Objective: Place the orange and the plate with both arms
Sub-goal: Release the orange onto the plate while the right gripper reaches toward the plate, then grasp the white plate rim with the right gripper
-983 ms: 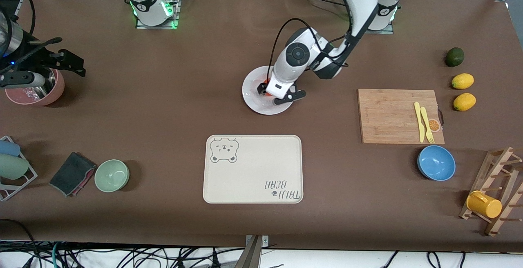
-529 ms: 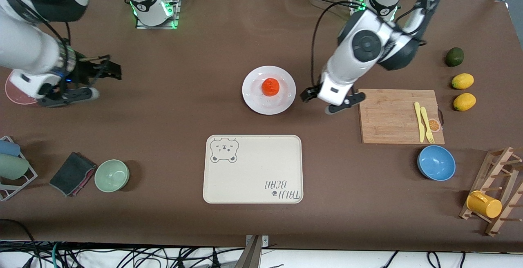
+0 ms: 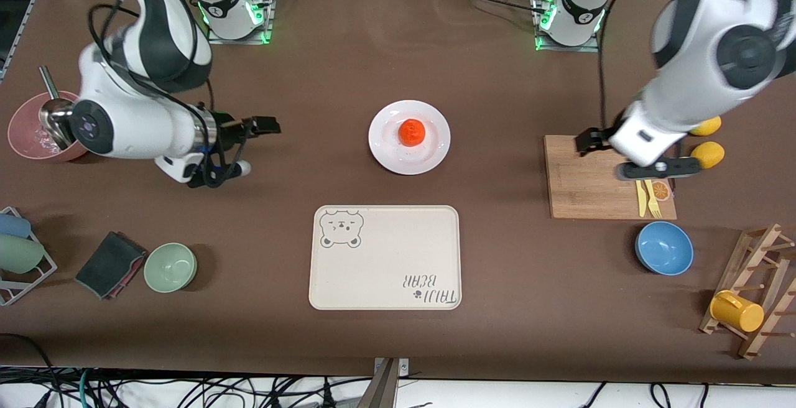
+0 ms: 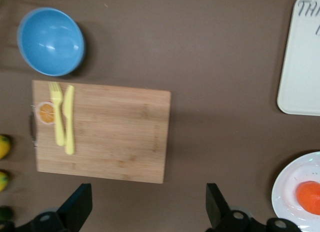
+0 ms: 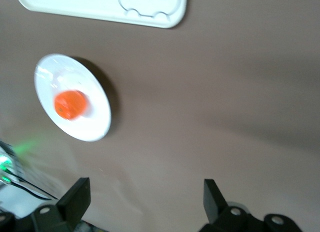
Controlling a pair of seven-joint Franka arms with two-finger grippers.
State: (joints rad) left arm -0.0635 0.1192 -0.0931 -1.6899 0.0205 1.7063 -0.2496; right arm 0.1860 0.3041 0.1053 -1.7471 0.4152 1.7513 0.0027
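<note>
At mid-table, the orange [image 3: 411, 132] sits in the well of the white plate [image 3: 435, 153], and you have bare brown tabletop ringing the plate on every side. The cream bear tray [image 3: 385, 257] lies nearer the front camera than the plate, with a strip of open table between the two.

Your left gripper [image 3: 629, 155] hangs over the bamboo cutting board [image 3: 591, 178], its fingers spread wide and holding nothing; in the left wrist view the two fingertips [image 4: 80, 207] stand well apart above the board's edge. The yellow knife [image 3: 640, 199] and fork [image 3: 652, 201] lie on that board at its end toward the lemon [image 3: 709, 154], and the blue bowl [image 3: 664, 248] sits just nearer the camera than the board. The plate is well apart from this gripper, toward the right arm's end.

Your right gripper [image 3: 247, 145] is over open table between the pink bowl [image 3: 28, 137] and the plate, fingers parted and empty. The plate and orange lie well apart from it, toward the left arm's end, with only clear tabletop between. The green bowl [image 3: 170, 267] and folded cloth [image 3: 111, 264] lie near the table's front edge.
</note>
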